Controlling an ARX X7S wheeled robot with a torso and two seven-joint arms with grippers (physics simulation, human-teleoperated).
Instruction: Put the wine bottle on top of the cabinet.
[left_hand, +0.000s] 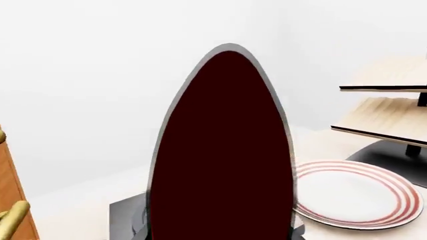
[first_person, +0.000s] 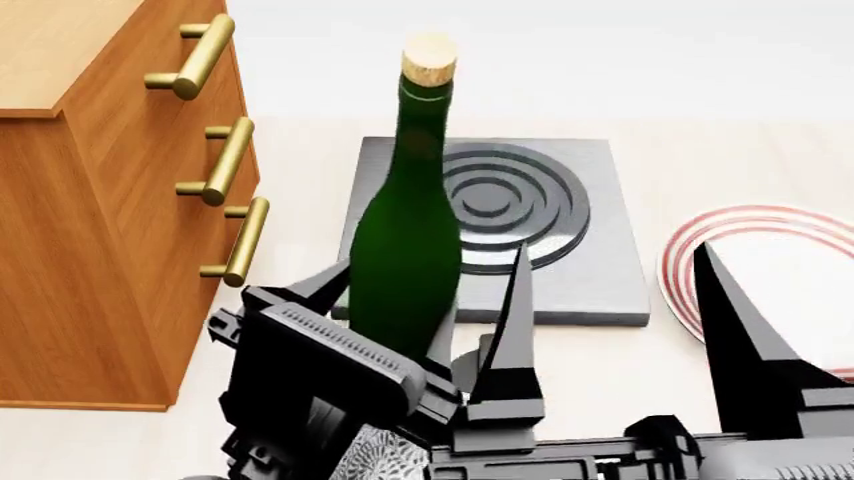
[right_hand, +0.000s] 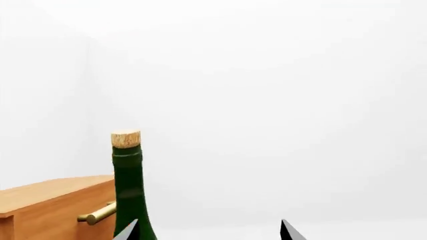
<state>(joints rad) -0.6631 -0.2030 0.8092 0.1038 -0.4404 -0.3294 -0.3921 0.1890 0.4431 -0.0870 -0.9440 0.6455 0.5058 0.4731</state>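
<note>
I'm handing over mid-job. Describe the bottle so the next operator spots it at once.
Find the orange-brown cabinet with brass handles; just beside its drawer fronts, before the grey square burner, the bottle stands upright between the left gripper's fingers. It is the only tall, dark green thing, capped with a tan cork.

The left black, ribbed-pad pincer (first_person: 420, 300) reaches forward low in the head view, its two dark tapered fingers (first_person: 511, 320) closed on either flank of the tall dark green glass wine bottle (first_person: 407, 250). The right black pincer (first_person: 747, 330) rests alongside, two pointed fingers rising; its wrist view shows two fingertips (right_hand: 288, 231) parted, gripping nothing.
</note>
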